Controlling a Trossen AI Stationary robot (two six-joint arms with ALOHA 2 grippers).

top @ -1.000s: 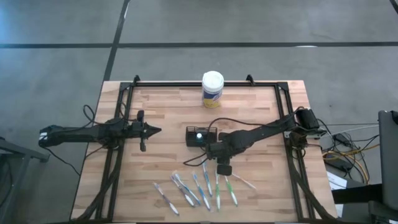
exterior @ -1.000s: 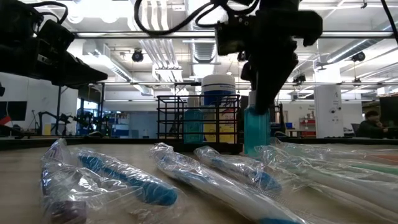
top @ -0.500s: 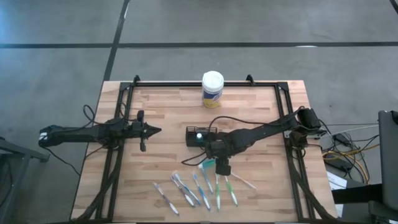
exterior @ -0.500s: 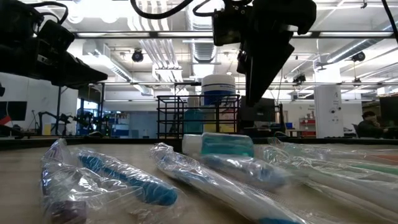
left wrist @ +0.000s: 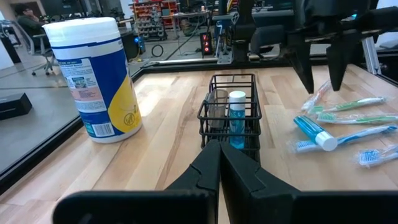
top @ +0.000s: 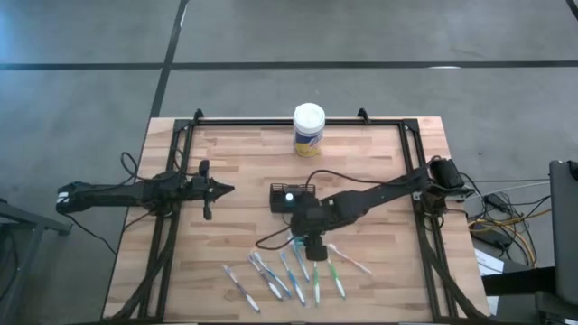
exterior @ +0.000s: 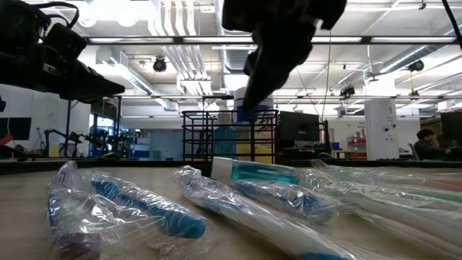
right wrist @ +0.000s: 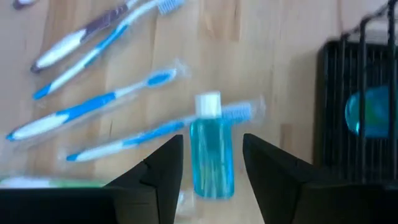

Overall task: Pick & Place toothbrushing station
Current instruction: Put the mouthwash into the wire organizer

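Fingers of the right gripper (right wrist: 211, 165) stand apart, clamping nothing, above a small clear-blue white-capped tube (right wrist: 211, 152) that lies flat on the wooden tabletop (top: 244, 162) among wrapped blue, green and white toothbrushes (top: 293, 273). Just beside the tube stands the small black wire-mesh rectangular caddy (left wrist: 231, 112), upright near the table's middle, with a second white-capped blue tube (left wrist: 236, 118) inside it. A larger white-lidded canister with a yellow label (top: 309, 129) stands at the far edge. The left gripper (top: 221, 190) waits over the table's left side, its fingers pressed together and empty.
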